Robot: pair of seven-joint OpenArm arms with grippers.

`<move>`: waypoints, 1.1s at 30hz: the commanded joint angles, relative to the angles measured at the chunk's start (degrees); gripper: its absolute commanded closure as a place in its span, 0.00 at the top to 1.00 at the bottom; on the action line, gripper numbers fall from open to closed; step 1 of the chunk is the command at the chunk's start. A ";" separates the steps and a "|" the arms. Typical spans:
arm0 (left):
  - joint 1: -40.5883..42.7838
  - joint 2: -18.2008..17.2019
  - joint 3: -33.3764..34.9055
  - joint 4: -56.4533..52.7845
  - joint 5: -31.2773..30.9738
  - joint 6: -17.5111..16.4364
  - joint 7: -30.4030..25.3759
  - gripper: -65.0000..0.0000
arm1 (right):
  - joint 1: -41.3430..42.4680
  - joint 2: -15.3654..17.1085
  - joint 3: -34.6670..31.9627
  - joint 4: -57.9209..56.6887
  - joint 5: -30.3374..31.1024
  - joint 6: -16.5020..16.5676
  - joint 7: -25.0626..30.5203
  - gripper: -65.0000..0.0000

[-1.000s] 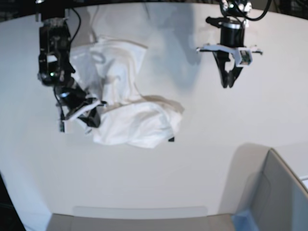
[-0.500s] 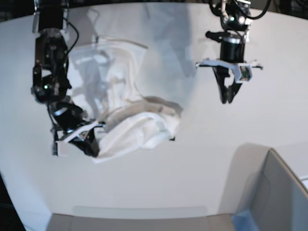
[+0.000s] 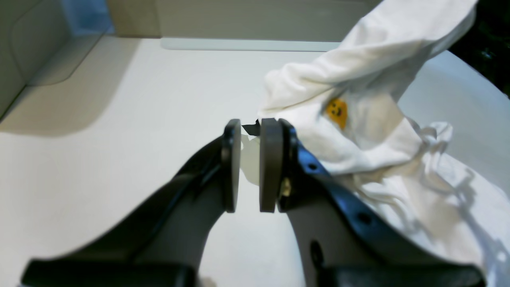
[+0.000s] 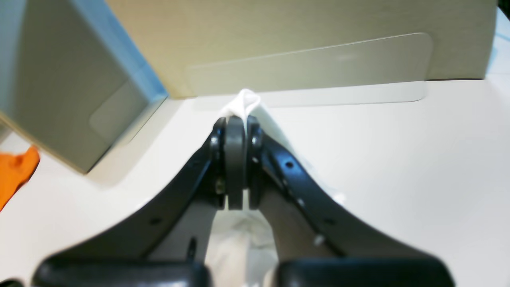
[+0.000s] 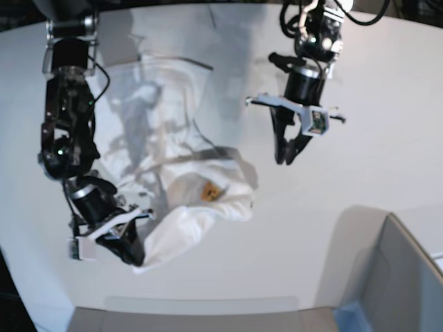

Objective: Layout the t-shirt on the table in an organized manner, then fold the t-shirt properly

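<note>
The white t-shirt [image 5: 173,138] lies crumpled and stretched on the white table [image 5: 360,159], with a small orange bit of print [image 5: 210,191] showing. My right gripper [image 5: 131,250] is at the front left, shut on a fold of the shirt's edge [image 4: 245,101], which sticks out past the pads. My left gripper [image 5: 286,156] hangs just right of the shirt, its jaws a narrow gap apart with nothing between them. In the left wrist view the pads [image 3: 271,163] stand close to the shirt [image 3: 358,151] and its small black tag [image 3: 250,127].
A grey bin-like box [image 5: 405,277] with a blue edge stands at the front right, also in the right wrist view [image 4: 59,91]. A clear flat panel [image 5: 201,304] lies along the table's front edge. Something orange [image 4: 16,167] shows beside the box.
My right gripper has pulled the shirt's edge toward the table's front, stretching the cloth and baring the orange print. My left arm has moved left, closer to the shirt.
</note>
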 commanded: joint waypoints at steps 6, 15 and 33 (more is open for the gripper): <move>-2.43 -0.23 -10.88 -6.82 -0.24 0.65 -0.90 0.15 | 1.79 0.53 -3.29 -1.44 0.58 0.47 1.46 0.00; -8.58 3.28 -22.57 -6.73 -0.24 0.47 26.62 0.15 | 1.52 0.79 -3.46 -2.76 0.58 0.47 1.46 0.00; -2.96 4.43 -9.73 3.11 0.20 0.29 17.83 0.15 | 3.81 4.75 4.27 -4.69 0.93 0.47 1.55 0.00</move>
